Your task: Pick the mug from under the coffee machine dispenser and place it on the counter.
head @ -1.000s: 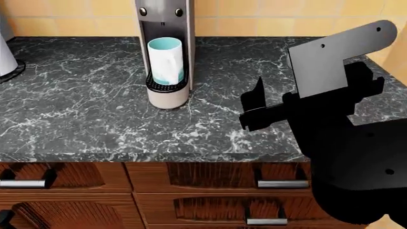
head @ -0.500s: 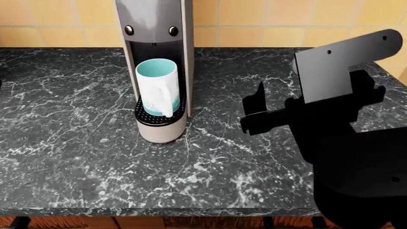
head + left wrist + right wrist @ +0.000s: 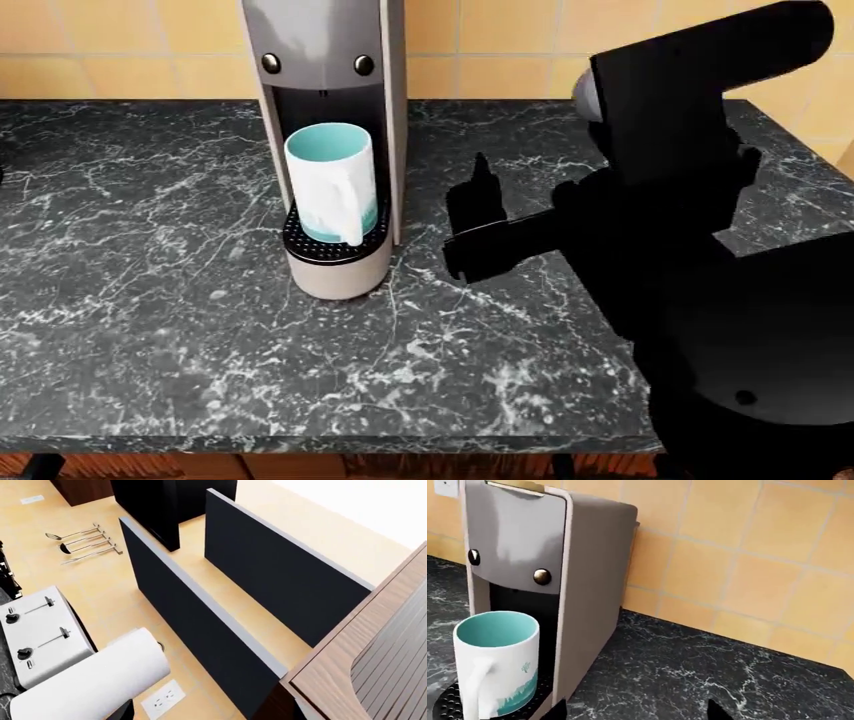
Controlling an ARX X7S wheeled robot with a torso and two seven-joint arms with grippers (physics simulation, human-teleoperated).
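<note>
From my remote seat I count one mug [image 3: 330, 185], one coffee machine dispenser [image 3: 324, 60] bearing two round buttons, one gripper [image 3: 470, 225] on my right arm, one toaster [image 3: 41, 635], one paper towel roll [image 3: 93, 677], one wall outlet [image 3: 163, 698] and three hanging utensils [image 3: 83, 541].

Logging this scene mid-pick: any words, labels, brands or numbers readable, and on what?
None can be read.
mug: only a small teal mark and a teal smudge, no letters.
coffee machine: two round buttons, unlabelled.
toaster: levers and knobs, any markings too small to read.
</note>
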